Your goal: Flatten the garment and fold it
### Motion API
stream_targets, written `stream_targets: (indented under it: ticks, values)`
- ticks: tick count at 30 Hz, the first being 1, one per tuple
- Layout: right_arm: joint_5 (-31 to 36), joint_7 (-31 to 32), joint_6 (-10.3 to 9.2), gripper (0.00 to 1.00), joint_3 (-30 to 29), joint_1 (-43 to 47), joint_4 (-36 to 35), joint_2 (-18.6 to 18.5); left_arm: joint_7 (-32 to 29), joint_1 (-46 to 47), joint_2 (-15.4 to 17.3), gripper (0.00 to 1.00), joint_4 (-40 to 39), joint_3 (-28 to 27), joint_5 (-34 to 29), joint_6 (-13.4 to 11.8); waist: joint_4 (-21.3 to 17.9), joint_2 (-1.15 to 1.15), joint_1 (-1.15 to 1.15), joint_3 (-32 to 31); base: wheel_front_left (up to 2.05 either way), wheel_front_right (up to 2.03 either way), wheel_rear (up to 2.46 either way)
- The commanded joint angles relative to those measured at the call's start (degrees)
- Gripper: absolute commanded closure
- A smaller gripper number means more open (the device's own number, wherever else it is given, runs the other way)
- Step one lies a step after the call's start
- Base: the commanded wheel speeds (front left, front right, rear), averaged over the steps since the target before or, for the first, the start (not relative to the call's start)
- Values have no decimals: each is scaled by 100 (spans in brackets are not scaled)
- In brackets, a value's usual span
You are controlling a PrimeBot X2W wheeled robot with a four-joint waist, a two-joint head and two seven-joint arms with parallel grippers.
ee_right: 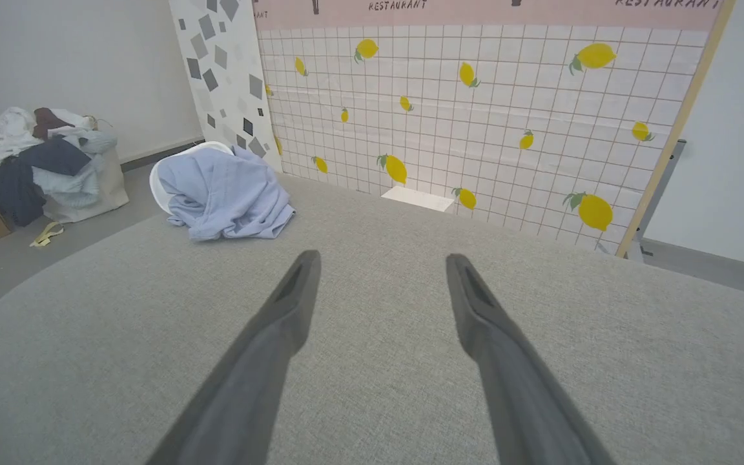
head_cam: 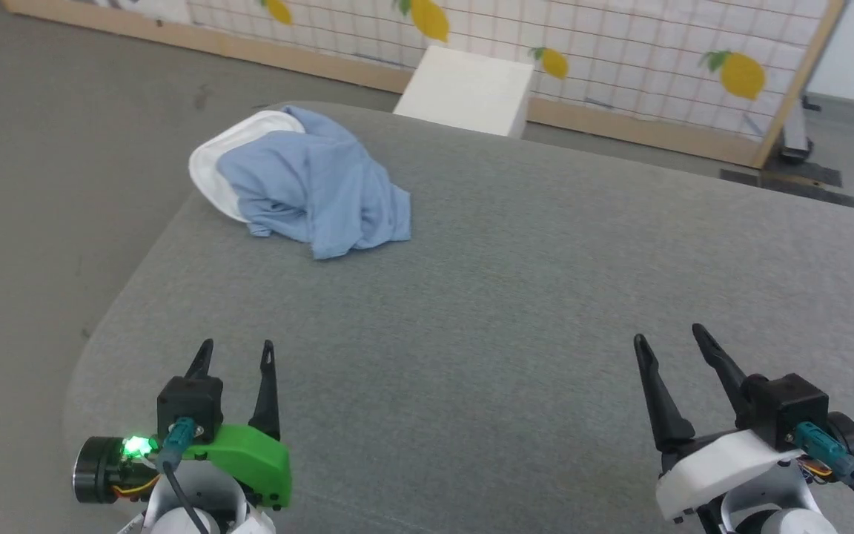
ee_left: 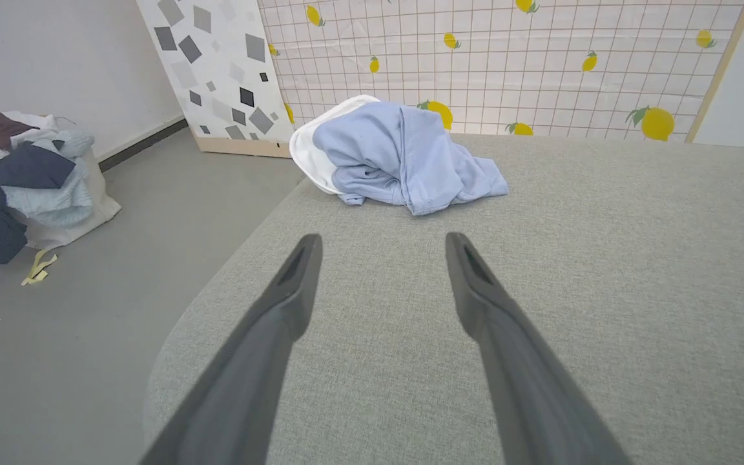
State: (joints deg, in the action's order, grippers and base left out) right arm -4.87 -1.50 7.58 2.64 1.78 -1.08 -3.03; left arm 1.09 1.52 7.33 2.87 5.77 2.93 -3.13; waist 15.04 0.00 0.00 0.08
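While both grippers hover over the near side of the table [head_cam: 508, 311], the shirt [head_cam: 308, 185] lies crumpled in a heap at its far left corner, almost straight ahead of the left gripper [head_cam: 238, 344] and diagonally farther from the right gripper [head_cam: 668, 334]. Both sets of fingers are spread wide, holding nothing. The left arm looks better placed to reach first.

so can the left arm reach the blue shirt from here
Probably yes: the left gripper is open, the garment lies crumpled ahead of it, and bare grey surface lies between them, though it looks a far reach.
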Motion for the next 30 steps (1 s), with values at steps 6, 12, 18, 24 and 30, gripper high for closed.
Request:
stream_targets:
  ticks: [6, 12, 18, 24, 30]
  values:
    - [-128, 51, -8, 0, 132, 144, -85, 14, 85, 134, 108, 0, 41, 67, -18, -76, 554, 0, 0, -38, 0, 0, 0]
    - [-152, 70, -9, 0, 190, 194, -140, 15, 143, 142, 144, 0, 66, 106, -5, -110, 735, 0, 0, -7, 0, 0, 0]
    - [-157, 76, -9, 0, 190, 218, -144, 15, 173, 192, 141, 0, 84, 149, 1, -141, 839, 0, 0, 36, 0, 0, 0]
    - [-178, 79, -9, 0, 195, 222, -153, 15, 217, 219, 151, 0, 109, 174, 19, -169, 896, 0, 0, 62, 0, 0, 0]
    - [-205, 78, -9, 0, 192, 199, -131, 15, 227, 215, 188, 0, 123, 177, 36, -199, 887, 0, 0, 42, 0, 0, 0]
